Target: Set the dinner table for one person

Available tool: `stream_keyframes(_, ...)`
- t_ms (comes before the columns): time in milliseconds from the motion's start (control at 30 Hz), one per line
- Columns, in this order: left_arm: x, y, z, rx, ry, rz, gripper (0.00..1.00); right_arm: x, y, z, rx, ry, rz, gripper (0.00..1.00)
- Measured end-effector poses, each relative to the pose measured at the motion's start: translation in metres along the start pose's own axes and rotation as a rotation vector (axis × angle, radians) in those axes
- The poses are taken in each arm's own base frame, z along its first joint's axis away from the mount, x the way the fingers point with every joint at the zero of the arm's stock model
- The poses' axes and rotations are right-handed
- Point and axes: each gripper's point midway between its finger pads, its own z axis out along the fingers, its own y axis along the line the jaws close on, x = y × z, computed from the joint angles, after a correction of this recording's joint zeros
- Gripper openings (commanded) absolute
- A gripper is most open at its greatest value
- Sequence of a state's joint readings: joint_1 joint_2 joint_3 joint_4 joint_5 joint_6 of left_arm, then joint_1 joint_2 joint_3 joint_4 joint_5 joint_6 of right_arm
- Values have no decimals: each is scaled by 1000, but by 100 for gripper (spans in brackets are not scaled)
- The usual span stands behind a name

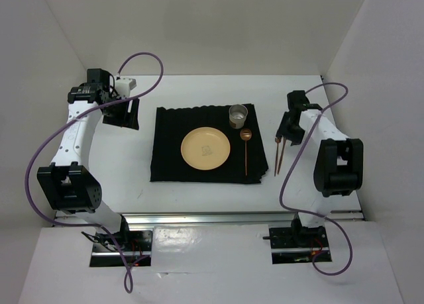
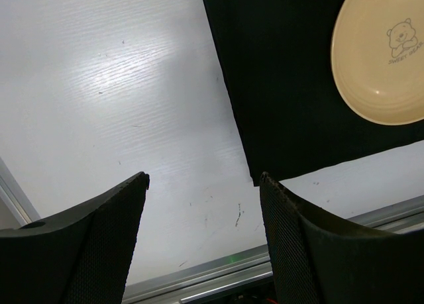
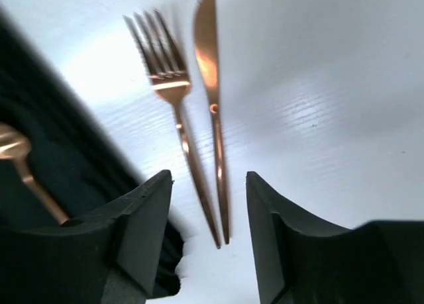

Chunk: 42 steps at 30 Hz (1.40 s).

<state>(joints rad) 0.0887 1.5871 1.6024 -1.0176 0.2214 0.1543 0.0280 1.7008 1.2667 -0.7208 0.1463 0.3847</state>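
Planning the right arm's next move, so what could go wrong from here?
1. The open right end effector hangs right over the handles of the fork and knife; a sideways move could drag them.
2. Their handle ends nearly meet, so regrasping one may catch both.

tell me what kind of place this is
Probably a robot lab cell, not a home: white walls box in a rail-edged table, two arms bolted at its near edge, a plate staged on a mat.

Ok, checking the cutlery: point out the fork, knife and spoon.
fork [image 3: 173, 95], right wrist view, neck below the tines.
knife [image 3: 207, 52], right wrist view, blade.
spoon [image 1: 246, 135], top external view, bowl.
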Motion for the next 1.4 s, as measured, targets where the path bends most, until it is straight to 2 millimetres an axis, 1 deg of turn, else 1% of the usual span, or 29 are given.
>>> stream_keyframes(33,0,0,0,0,0,0,76,7,-6,9,20,31,2,55)
stream_keyframes(100,0,0,0,0,-1,1,76,21,-10,24,48,83,-7,54)
stream_keyframes(167,0,0,-1,-1,-3,1,76,34,-15,33,67,124,-13,52)
stream_keyframes(200,0,0,-1,-1,-3,1,76,37,-15,35,71,134,-13,51)
stream_keyframes(400,-1,-1,-3,-2,-8,2,76,43,-17,44,72,143,-6,49)
stream_keyframes(433,-1,-1,-3,-2,-9,3,76,45,-17,46,74,146,-6,49)
stream_keyframes(500,-1,-1,-3,-2,-9,3,76,53,-19,54,82,163,-3,46)
stream_keyframes(633,-1,-1,-3,-2,-10,3,76,51,-19,56,81,152,3,44)
stream_keyframes(700,-1,-1,-3,-2,-10,3,76,50,-18,56,79,149,6,34)
stream_keyframes(733,-1,-1,-3,-2,-10,3,76,50,-17,56,75,147,7,26)
stream_keyframes(767,-1,-1,-3,-2,-10,3,76,50,-16,56,71,143,10,8)
stream_keyframes(800,-1,-1,-3,-2,-10,3,76,49,-16,57,68,141,5,0)
stream_keyframes(933,-1,-1,-3,-2,-10,3,76,48,-18,57,83,134,13,0)
stream_keyframes(1000,-1,0,-3,-3,-10,1,76,46,-22,55,106,116,20,0)
stream_keyframes(1100,-1,2,-4,-6,-11,-3,76,44,-38,51,186,85,23,0)
stream_keyframes(1133,-1,2,-4,-6,-11,-3,76,43,-44,49,216,76,21,0)
stream_keyframes(1200,-1,2,-4,-6,-11,-3,76,36,-49,40,254,40,16,0)
stream_keyframes(1233,-1,2,-4,-6,-11,-3,76,32,-48,35,259,22,11,0)
stream_keyframes(1267,-1,2,-4,-6,-11,-3,76,26,-45,27,265,-6,0,0)
stream_keyframes(1300,-1,2,-4,-7,-11,-3,76,21,-37,18,258,-34,-19,0)
stream_keyframes(1333,-1,2,-4,-7,-11,-3,76,15,-24,8,238,-64,-40,0)
stream_keyframes(1400,-1,2,-4,-8,-10,-3,76,9,9,-10,181,-120,-87,0)
